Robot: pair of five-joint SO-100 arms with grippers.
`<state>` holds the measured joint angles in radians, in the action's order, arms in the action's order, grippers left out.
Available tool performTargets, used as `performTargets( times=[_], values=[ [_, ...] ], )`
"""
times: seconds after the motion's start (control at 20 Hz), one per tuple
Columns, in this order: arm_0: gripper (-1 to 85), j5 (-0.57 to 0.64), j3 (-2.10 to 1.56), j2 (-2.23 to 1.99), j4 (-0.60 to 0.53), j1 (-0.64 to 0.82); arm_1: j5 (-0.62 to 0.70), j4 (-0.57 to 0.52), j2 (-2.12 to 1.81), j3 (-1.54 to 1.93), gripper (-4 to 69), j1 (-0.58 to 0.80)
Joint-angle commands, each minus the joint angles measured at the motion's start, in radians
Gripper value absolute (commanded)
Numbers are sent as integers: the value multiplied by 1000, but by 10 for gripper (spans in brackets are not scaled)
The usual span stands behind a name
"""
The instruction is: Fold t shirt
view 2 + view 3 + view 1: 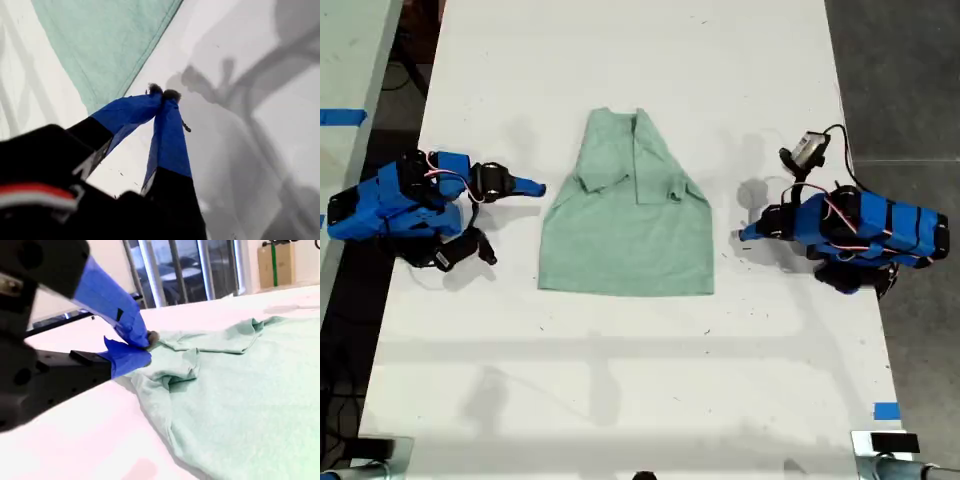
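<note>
Exterior view, t shirt: the pale mint-green t shirt point(625, 240) lies flat on the white table point(620, 60), collar toward the view's top, hem toward its bottom, both sleeves folded in over the chest.
Exterior view, my first gripper: my first gripper point(748, 234) is at the view's right with its tip toward the t shirt; the cloth's side edge is near the tip but apart from it.
Exterior view, my second gripper: my second gripper point(532, 186) is at the view's left, level with the folded sleeve; the cloth is just ahead of its tip, with bare table between.
Exterior view, extras: 1 strip of blue tape point(886, 410) sits on the table's edge at the view's lower right.
First wrist view, jaws: my first gripper point(162, 94) has its 2 blue jaws pressed together at the tips, with nothing between them.
First wrist view, t shirt: a hemmed corner of the t shirt point(110, 45) lies ahead of the tips and off to one side, not touching them.
Second wrist view, jaws: my second gripper point(142, 347) has its 2 jaws closed tip to tip, empty.
Second wrist view, t shirt: the t shirt point(240, 400) spreads beyond the tips, its bunched folded sleeve just past them; contact cannot be judged here.
</note>
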<state>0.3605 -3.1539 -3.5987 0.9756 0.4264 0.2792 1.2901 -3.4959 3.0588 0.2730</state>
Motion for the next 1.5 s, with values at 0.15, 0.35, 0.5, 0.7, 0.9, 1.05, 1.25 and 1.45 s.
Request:
performTargets(
  times=[0.15,0.35,0.5,0.7,0.9,1.05,1.25,1.45],
  values=[
    [-1,-46,9,-8,28,41,-41,34,-12,35,0,35],
    [-1,-71,-2,-8,60,78,-114,117,-12,11,80,123],
    [-1,-100,-6,-8,55,38,-121,117,-12,11,-1,72],
    [-1,-103,-8,-8,55,32,-124,118,-12,8,1,46],
    [-1,-103,-8,-8,48,23,-123,120,-12,6,-1,49],
    [-1,-103,-8,-8,44,17,-147,120,-12,8,-1,49],
    [-1,-103,-17,-8,23,14,-161,120,-12,8,-1,43],
    [-1,-103,-21,-8,15,14,-166,120,-12,8,-1,43]
  ],
)
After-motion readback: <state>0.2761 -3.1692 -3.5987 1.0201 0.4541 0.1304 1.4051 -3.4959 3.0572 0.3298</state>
